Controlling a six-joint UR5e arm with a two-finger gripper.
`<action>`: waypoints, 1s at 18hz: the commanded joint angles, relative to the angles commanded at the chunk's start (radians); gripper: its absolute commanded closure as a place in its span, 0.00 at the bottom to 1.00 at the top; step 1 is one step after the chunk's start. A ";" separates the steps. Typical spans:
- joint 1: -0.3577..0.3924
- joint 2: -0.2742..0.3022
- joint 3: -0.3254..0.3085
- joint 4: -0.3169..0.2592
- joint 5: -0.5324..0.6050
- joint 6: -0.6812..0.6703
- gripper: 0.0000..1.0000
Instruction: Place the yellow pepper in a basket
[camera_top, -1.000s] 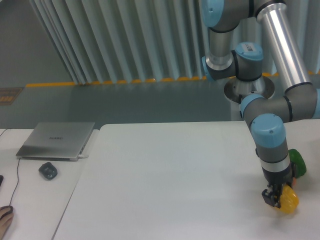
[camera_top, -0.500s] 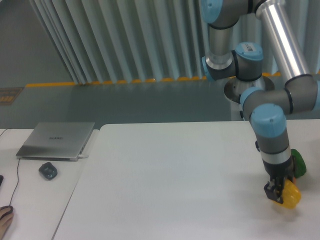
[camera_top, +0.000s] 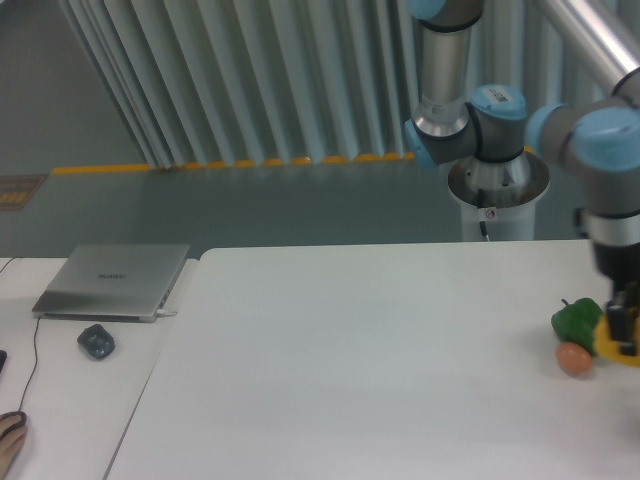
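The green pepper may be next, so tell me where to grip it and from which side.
Probably take the green pepper across its rounded body, coming down from above. Its left side looks free. The orange ball sits close in front of it, so a low sideways approach from there looks blocked.

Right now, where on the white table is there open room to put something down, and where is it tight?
The white table is bare from its left edge across the middle. Crowding is at the right edge: green pepper and small orange-brown ball. On the separate left surface, laptop and a small dark object take up space.
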 joint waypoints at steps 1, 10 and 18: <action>0.049 -0.003 0.000 0.005 -0.015 0.040 0.53; 0.299 -0.090 0.028 0.011 -0.181 0.186 0.53; 0.365 -0.166 0.064 0.077 -0.180 0.183 0.53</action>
